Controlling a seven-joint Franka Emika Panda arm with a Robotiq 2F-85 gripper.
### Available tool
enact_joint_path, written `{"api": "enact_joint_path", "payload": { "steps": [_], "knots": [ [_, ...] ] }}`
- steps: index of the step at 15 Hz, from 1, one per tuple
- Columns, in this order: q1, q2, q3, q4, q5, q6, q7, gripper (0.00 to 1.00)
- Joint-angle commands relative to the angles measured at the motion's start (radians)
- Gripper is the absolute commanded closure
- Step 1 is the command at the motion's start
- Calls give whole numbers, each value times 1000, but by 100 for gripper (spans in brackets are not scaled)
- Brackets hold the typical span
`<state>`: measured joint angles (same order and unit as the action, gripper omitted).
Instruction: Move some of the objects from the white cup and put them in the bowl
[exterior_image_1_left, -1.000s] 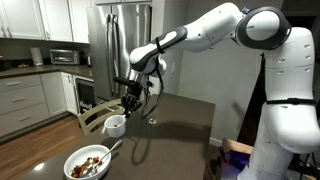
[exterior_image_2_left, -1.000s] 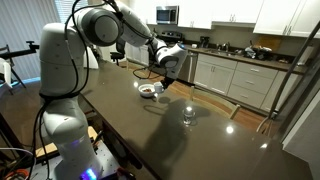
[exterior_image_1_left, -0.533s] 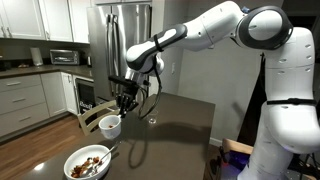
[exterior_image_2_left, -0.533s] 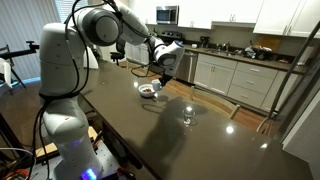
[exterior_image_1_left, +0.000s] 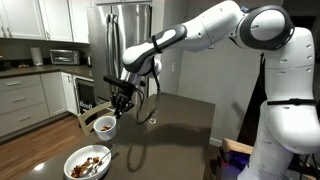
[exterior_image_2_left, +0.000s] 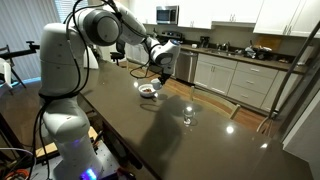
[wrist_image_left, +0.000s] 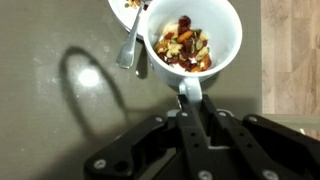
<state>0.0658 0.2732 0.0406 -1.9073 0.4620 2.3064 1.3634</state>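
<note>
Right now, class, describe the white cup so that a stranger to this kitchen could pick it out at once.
On the dark table, follow the robot arm down to its claw, which is shut on the handle of the white cup. It is smaller and deeper than the wide bowl beside it, and unlike the clear glass it is opaque, holding reddish-brown bits.

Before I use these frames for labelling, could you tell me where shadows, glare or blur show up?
Wrist view: the arm's cable casts a dark looped shadow with a bright spot onto the table; the gripper looks soft up close. In an exterior view, light spots glare off the table beside the glass.
</note>
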Motion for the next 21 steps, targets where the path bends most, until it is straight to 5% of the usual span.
{"api": "enact_joint_path", "payload": {
  "steps": [1,21],
  "knots": [
    [23,-5,7,-7,-28,77,-20,93],
    [175,-81,43,-325,-68,764,29,93]
  ]
}}
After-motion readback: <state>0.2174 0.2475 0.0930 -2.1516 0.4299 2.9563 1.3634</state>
